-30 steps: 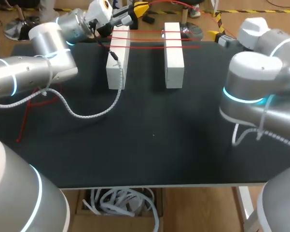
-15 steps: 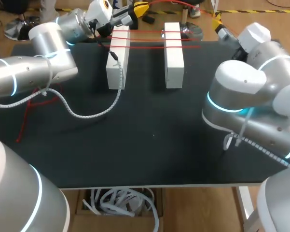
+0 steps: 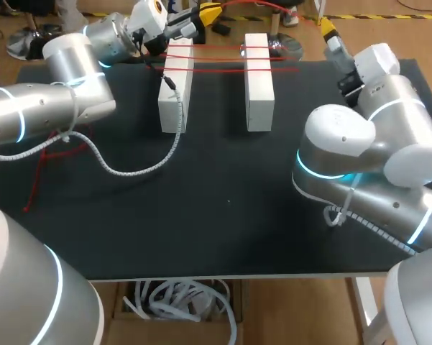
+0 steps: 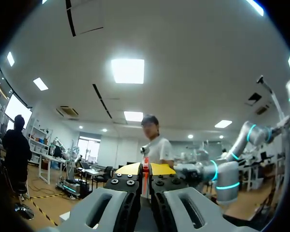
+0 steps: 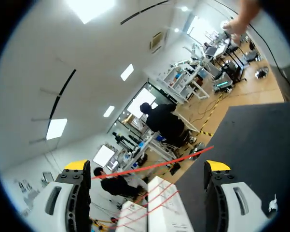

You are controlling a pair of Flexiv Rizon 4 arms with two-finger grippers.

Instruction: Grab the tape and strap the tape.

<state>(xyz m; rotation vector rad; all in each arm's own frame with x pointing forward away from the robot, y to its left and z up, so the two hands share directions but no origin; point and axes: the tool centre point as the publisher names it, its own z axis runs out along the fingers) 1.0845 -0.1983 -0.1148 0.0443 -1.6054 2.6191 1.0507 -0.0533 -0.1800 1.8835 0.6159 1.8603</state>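
Tape [image 3: 219,70] in thin red lines, stretched taut across the tops of two white blocks, the left block [image 3: 174,93] and the right block [image 3: 258,86], which lie side by side with a gap between them on the black desk [image 3: 223,215]. And there's the left gripper [image 4: 145,169], up at the desk's far edge just past the end of the left block. Its yellow tips are pressed together with the tape pinched between them, clamped from both sides. From that gripper a length of tape arcs away over the far edge, above the end of the right block.

Over to the right gripper [image 5: 147,166], out by the far right corner of the desk, well apart from the blocks. Its fingers are spread wide, with nothing touching them. Ahead of it the tape crosses at a slant, seen through the gap between the fingers, and both blocks lie beyond with the red lines over them.

Beside the left arm, a white coiled cable [image 3: 140,169] trails across the desk up onto the left block, and a loose red strand [image 3: 50,154] lies on the desk under that arm.
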